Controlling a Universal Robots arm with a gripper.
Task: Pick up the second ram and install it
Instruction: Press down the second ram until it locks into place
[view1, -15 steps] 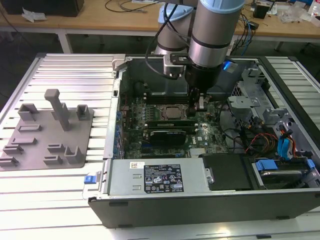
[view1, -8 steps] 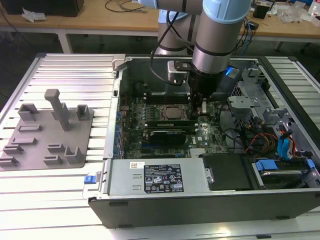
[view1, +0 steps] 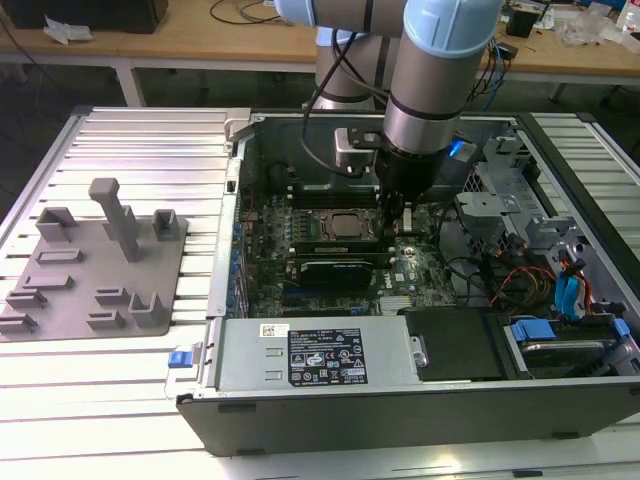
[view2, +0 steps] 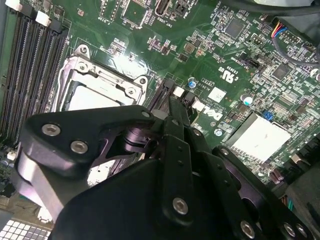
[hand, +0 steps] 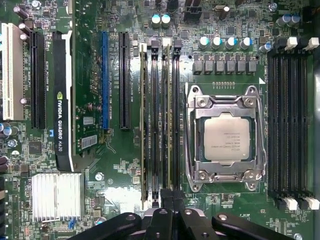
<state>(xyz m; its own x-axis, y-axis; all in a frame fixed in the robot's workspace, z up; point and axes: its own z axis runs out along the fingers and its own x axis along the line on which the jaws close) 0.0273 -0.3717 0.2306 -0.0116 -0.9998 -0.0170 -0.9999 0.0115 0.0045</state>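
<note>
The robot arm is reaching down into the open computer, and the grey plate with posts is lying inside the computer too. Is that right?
Not quite. The exterior view shows the grey plate with posts lying outside the computer case, on the slatted table at the exterior view's left. The gripper does reach down into the open case.

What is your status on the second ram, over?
Claw inside case, at memory slots beside processor. Second ram edge-on in slots, at claw. Graphics card apart.

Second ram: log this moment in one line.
gripper: low over motherboard | second ram: standing edge-up beside processor, in line with gripper | contact: cannot tell
</note>
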